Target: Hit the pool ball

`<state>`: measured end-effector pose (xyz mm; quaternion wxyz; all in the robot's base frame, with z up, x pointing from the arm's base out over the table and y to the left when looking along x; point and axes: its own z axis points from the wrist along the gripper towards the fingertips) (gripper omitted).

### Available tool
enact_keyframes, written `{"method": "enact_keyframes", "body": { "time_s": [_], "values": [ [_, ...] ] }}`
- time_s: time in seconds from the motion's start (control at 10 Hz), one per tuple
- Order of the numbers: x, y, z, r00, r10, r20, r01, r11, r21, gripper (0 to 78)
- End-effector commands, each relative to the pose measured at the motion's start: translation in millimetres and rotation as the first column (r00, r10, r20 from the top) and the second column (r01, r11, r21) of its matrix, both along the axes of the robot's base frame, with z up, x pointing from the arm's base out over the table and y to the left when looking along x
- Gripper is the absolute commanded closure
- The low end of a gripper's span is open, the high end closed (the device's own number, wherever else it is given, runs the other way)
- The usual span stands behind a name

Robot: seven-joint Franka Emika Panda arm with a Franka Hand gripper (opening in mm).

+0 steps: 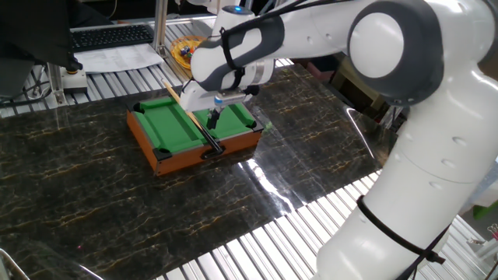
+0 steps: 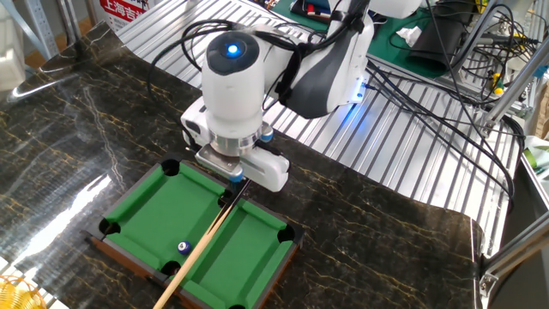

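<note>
Hovering low over the mini pool table (image 1: 194, 132), the tool (image 1: 215, 118) sits at the dark butt of the wooden cue (image 1: 191, 117); it is not clenched on it. The felt is matte green, the frame glossy brown, the tabletop (image 1: 93, 202) dark veined marble.

From the other side, the pool ball (image 2: 183, 247) (tiny, dark blue, pale-spotted) rests near a side pocket, just beside the cue's pale shaft. The step looks like lining up; next probably calls for swinging the cue onto it.

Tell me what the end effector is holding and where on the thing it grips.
The end effector sits at the dark butt end of the cue stick, but is not gripping it; its fingers are shut and hold nothing.
</note>
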<state>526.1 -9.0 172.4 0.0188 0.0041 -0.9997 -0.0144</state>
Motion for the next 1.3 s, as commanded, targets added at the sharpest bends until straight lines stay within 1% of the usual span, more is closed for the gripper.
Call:
{"method": "enact_keyframes", "body": {
  "time_s": [0.1,0.2,0.3,0.6,0.8,1.0,1.3],
  "values": [
    [2.4,-0.9,0.1,1.000,0.007,-0.025,-0.008,0.999,-0.040,77.6],
    [1.9,-0.6,-0.9,0.999,0.010,-0.037,-0.011,0.999,-0.039,77.6],
    [0.6,-0.1,-2.5,0.999,0.010,-0.041,-0.011,0.999,-0.040,77.6],
    [-5.8,2.3,-8.8,0.999,0.009,-0.041,-0.010,0.999,-0.039,77.6],
    [-7.5,2.7,-9.7,0.998,0.018,-0.062,-0.020,0.999,-0.037,77.6],
    [-13.8,3.8,-13.7,0.998,0.020,-0.061,-0.022,0.999,-0.036,77.6],
    [-13.9,3.8,-14.2,0.998,0.028,-0.057,-0.030,0.999,-0.038,77.6]
  ]
}}
